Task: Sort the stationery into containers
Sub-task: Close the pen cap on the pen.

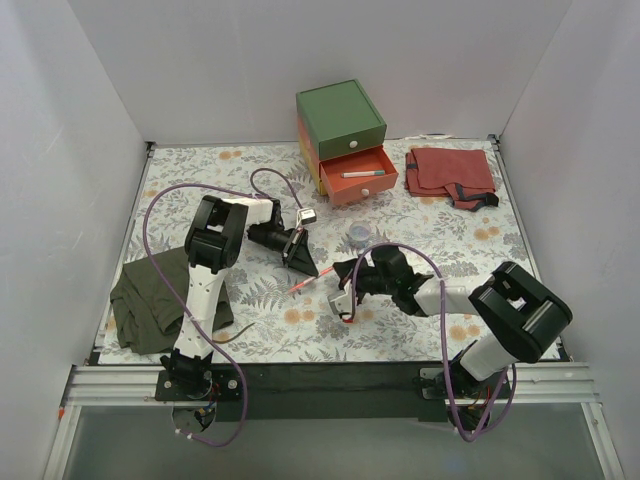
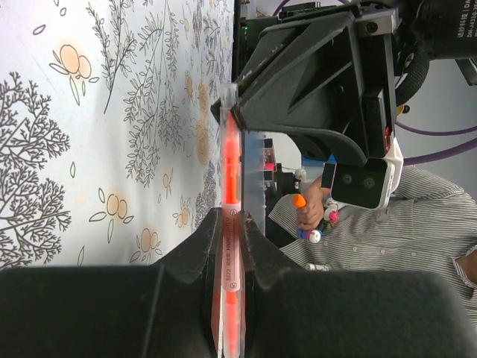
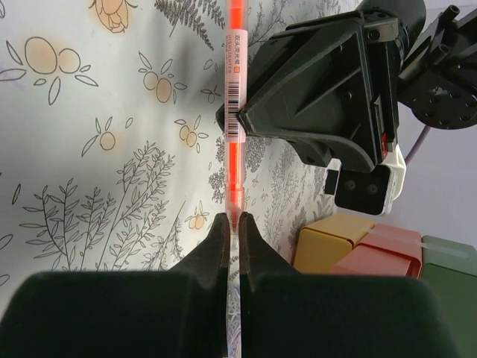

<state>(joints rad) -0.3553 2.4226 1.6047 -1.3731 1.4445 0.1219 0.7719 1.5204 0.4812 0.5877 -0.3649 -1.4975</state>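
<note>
Gripping one slim orange-red pen (image 2: 232,164) near the middle and at one end, the left jaws and the right jaws are both closed on it. It hangs over the floral tabletop (image 1: 450,250), near and left of the open salmon-red drawer (image 1: 345,192). Its smooth, round plastic barrel with a glossy label could twist or slip if one side releases early. It could also flex if the arms pull apart while both clamp.
</note>
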